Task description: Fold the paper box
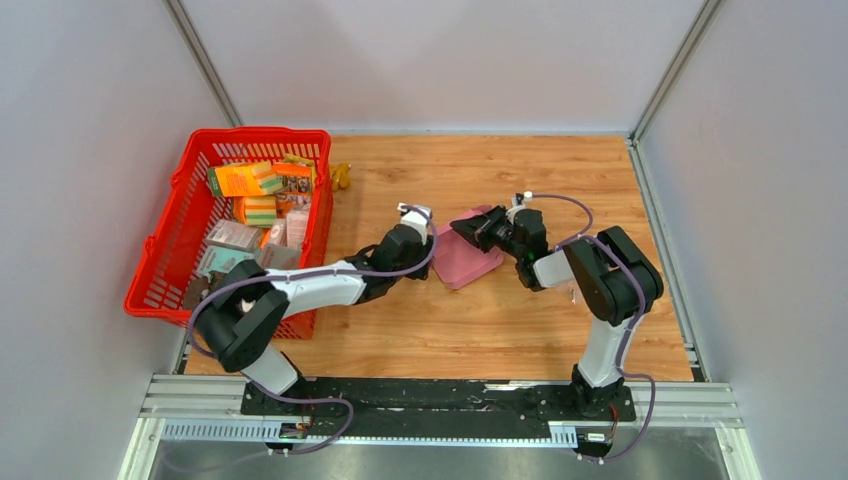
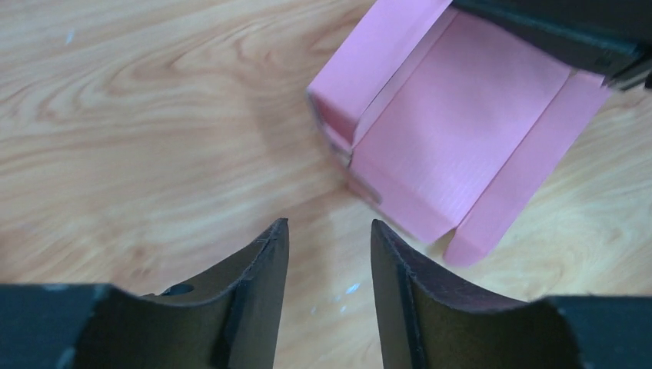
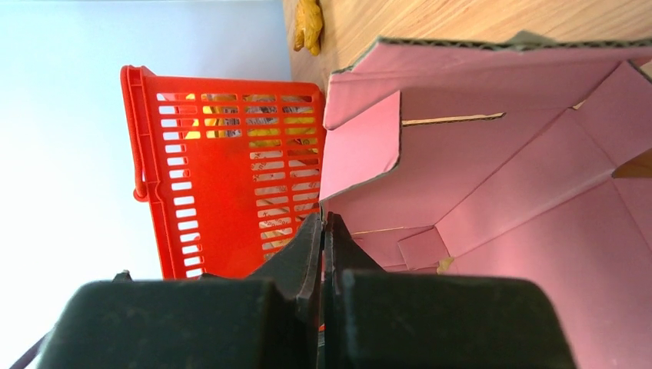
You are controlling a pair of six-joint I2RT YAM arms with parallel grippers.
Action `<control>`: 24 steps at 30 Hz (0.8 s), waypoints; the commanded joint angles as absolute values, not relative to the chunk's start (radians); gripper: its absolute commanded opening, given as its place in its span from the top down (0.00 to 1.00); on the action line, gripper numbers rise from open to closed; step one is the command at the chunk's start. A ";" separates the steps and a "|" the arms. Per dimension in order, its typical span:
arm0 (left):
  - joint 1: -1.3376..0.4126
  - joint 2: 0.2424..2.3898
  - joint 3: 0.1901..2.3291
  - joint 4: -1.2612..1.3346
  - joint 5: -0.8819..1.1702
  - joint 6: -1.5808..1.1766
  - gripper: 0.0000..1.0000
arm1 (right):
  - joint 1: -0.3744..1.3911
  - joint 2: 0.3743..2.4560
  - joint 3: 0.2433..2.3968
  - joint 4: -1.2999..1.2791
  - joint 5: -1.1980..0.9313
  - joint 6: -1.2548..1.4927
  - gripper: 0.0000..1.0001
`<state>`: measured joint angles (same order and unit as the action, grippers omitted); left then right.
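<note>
Where the wooden desk (image 1: 560,180) meets its left edge, a red plastic basket (image 1: 260,132) sits toward the far-left corner, filled with orange and grey printed packages (image 1: 255,205). Just right of it, near the far edge, lies a small yellow object (image 1: 342,176), too small to identify. Toward the middle of the desk, the left gripper (image 2: 328,224) hovers low just beside the pink paper box (image 2: 454,146), its fingers parted by a moderate gap and holding nothing. The box lies near the centre of the desk, partly formed, with some walls raised and other flaps splayed flat. At its right side, the right gripper (image 3: 323,219) has its fingers pressed together, apparently pinching a thin edge of the box. Folding looks about midway. Next, the left gripper likely needs to catch a loose flap and tuck it inward while the right gripper steadies the box. No brand or writing can be read, and the package print is too small to make out.
</note>
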<state>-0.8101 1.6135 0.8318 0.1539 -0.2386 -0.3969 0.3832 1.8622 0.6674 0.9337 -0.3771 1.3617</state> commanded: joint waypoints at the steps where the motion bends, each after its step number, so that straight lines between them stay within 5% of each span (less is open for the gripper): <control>1: -0.808 1.450 0.721 0.186 -0.304 -0.388 0.48 | 0.390 1.876 0.653 0.962 -0.403 1.350 1.00; 8: -0.805 1.338 0.650 0.176 -0.344 -0.345 0.42 | 0.391 1.885 0.655 0.977 -0.413 1.355 1.00; 15: -0.788 1.529 0.810 0.130 -0.310 -0.333 0.66 | 0.391 1.887 0.655 0.982 -0.413 1.358 1.00; 24: -0.796 1.638 0.934 0.150 -0.210 -0.336 0.65 | 0.391 1.894 0.657 0.989 -0.419 1.361 1.00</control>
